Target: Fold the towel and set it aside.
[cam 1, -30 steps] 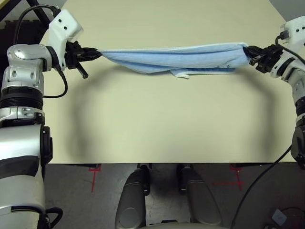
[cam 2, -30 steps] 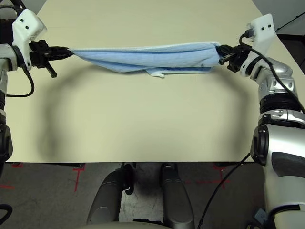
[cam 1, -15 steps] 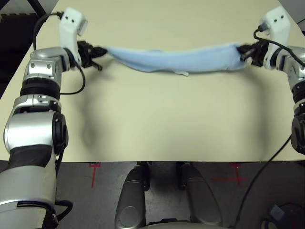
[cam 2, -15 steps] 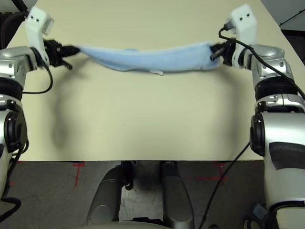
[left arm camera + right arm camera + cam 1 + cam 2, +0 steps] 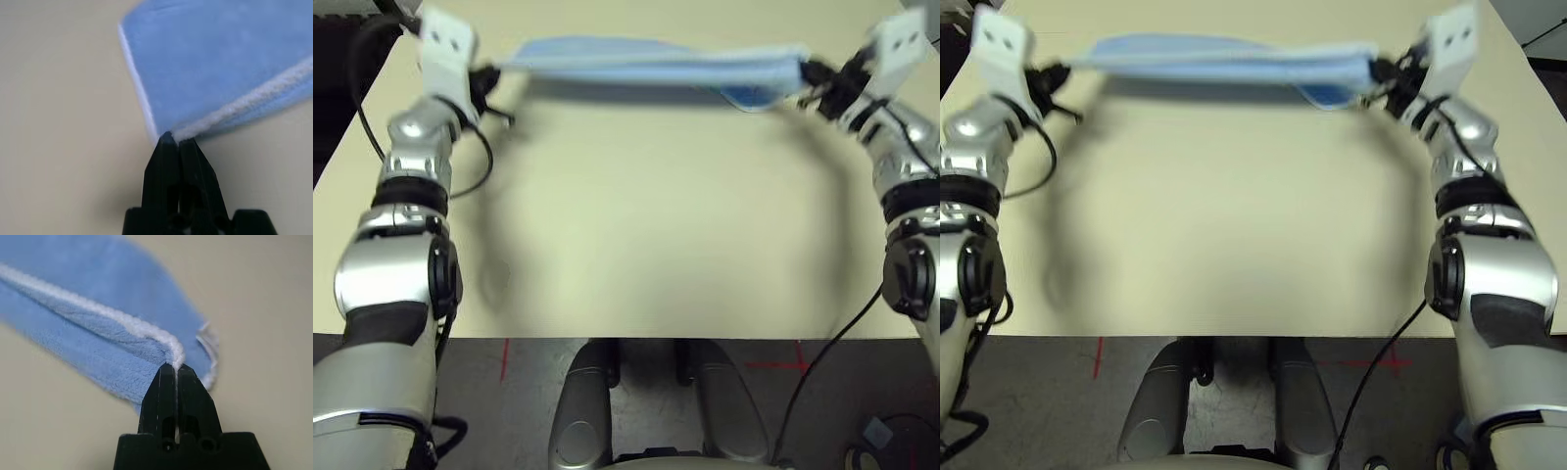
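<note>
The light blue towel (image 5: 646, 65) hangs stretched into a long band above the far part of the beige table (image 5: 646, 225), held at both ends. My left gripper (image 5: 495, 70) is shut on its left corner, where the whitish stitched edge (image 5: 244, 105) meets the black fingertips (image 5: 172, 142). At the other end my right gripper (image 5: 806, 72) is shut on the right corner, pinching the white edging (image 5: 146, 333). A fold of cloth droops a little near the right end (image 5: 749, 95).
Beneath the towel the table carries its shadow (image 5: 636, 94). The near table edge (image 5: 646, 337) runs across the lower part of the view, with dark floor and red tape marks (image 5: 505, 360) below it.
Both grippers have carried the towel farther away, toward the table's far side. It has pulled flatter and tauter between them. The head camera has not tilted.
</note>
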Robot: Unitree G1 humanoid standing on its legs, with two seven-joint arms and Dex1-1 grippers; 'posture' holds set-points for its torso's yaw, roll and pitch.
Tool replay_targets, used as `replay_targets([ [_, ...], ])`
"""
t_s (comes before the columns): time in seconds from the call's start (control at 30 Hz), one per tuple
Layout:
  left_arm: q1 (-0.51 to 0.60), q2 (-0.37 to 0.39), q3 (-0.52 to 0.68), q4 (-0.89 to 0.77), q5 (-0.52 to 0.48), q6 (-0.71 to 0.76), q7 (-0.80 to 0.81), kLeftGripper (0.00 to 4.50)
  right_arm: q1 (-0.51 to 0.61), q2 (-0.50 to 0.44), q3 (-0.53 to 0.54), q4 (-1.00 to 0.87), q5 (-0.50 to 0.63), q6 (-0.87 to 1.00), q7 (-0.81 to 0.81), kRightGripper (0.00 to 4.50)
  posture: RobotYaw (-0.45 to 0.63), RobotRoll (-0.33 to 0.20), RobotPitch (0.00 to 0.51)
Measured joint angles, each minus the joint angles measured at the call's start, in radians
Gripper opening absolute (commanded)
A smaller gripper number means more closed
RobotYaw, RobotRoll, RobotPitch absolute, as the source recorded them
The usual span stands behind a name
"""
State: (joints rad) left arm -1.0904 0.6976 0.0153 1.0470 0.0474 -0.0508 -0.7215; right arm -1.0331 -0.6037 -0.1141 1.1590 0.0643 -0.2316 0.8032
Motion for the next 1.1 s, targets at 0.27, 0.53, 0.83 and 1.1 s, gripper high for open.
replay_targets([
  [0.27, 0.045, 0.098, -0.057, -0.2, -0.008, 0.162, -0.319, 0.03, -0.002, -0.101, 0.043, -0.037, -0.047, -0.02, 0.118, 0.0, 0.05, 0.0, 0.284],
  [0.53, 0.087, 0.209, -0.13, -0.422, -0.073, 0.361, -0.753, 0.03, -0.028, -0.15, 0.091, 0.011, -0.107, -0.06, 0.189, 0.0, 0.06, 0.0, 0.281],
  [0.83, 0.144, 0.266, -0.177, -0.496, -0.08, 0.422, -0.874, 0.03, -0.016, -0.156, 0.132, 0.012, -0.093, -0.093, 0.507, 0.0, 0.06, 0.0, 0.282],
  [1.1, 0.143, 0.305, -0.238, -0.483, -0.087, 0.408, -0.879, 0.03, -0.002, -0.194, 0.125, -0.008, -0.072, -0.243, 0.595, 0.0, 0.06, 0.0, 0.275],
])
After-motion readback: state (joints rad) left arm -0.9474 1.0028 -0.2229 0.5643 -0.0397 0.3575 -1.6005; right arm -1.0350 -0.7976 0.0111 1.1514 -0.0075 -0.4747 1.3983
